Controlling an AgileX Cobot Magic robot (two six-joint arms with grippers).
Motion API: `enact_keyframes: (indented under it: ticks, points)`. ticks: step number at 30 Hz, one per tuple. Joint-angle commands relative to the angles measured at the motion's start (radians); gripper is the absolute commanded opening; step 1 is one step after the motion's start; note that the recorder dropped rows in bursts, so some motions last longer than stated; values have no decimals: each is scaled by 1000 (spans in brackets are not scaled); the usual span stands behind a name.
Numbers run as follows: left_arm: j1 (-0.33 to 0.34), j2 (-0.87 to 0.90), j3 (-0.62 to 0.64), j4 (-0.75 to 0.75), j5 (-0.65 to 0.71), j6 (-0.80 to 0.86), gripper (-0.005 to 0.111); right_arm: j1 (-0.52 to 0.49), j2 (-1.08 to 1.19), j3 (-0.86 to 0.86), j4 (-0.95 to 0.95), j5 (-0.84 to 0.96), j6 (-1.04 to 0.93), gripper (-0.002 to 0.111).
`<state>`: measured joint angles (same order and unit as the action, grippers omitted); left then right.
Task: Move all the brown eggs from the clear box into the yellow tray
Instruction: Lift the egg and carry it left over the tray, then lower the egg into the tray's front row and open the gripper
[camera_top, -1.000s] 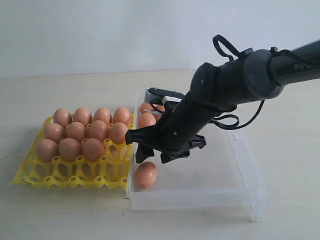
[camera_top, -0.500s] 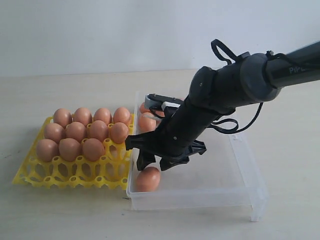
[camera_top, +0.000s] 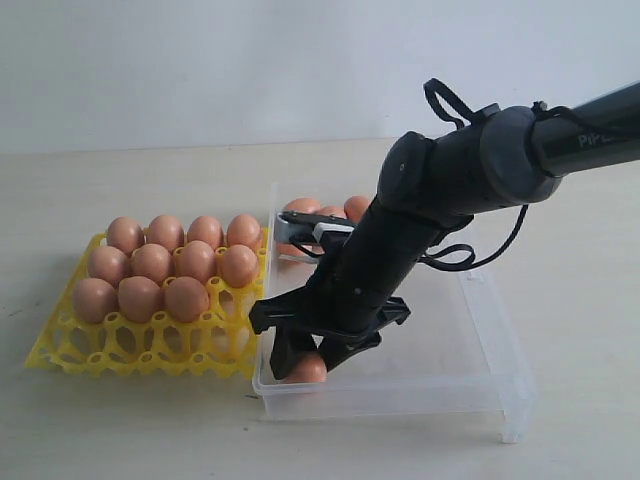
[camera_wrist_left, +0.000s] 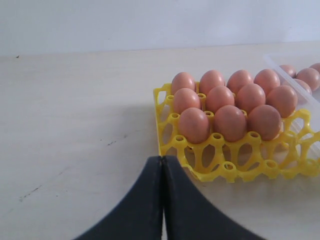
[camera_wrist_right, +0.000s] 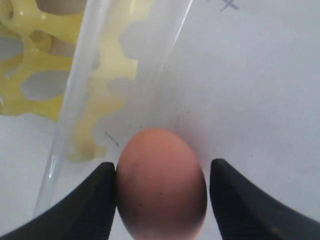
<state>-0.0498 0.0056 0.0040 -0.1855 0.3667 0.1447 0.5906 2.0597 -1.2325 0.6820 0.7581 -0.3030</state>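
Several brown eggs (camera_top: 165, 265) fill the far rows of the yellow tray (camera_top: 150, 350) on the left. The clear box (camera_top: 480, 300) stands right beside it. One brown egg (camera_top: 305, 370) lies in the box's near left corner, and a few more (camera_top: 355, 207) sit at its far end. My right gripper (camera_top: 307, 365) is low in that corner, open, with a finger on each side of the egg (camera_wrist_right: 161, 182). One finger touches it and the other stands a little apart. My left gripper (camera_wrist_left: 162, 159) is shut and empty, over the table short of the tray (camera_wrist_left: 235, 170).
The right arm (camera_top: 460, 170) reaches across the box from the right and hides part of its far end. The box wall (camera_wrist_right: 75, 100) and the tray's edge (camera_wrist_right: 30, 65) lie close beside the right gripper (camera_wrist_right: 163, 167). Bare table surrounds both containers.
My right gripper has come down into the box's near left corner, so its fingers now straddle the egg that lay below them. The left arm has not moved.
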Motion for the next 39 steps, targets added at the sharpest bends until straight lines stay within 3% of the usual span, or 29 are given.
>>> enact_keyframes:
  ticks: [1,4,5,12,17,23,39]
  points:
    - [1,-6,-4,-1,-10,1,0,-6,-1,1,-8,-20,-12,48]
    - [1,-6,-4,-1,-10,1,0,-6,-1,1,-12,-15,-112,3]
    - [1,-6,-4,-1,-10,1,0,-6,-1,1,-20,-15,-127,1]
    - [1,-6,-4,-1,-10,1,0,-6,-77,15,-117,-196,-116,0]
    - [1,-6,-4,-1,-10,1,0,-3,-215,90,-116,-476,-116,0]
    - [1,-6,-4,-1,-10,1,0,76,-301,192,-130,-889,16,0]
    - [1,-6,-4,-1,-10,1,0,286,-136,195,-229,-1157,224,0]
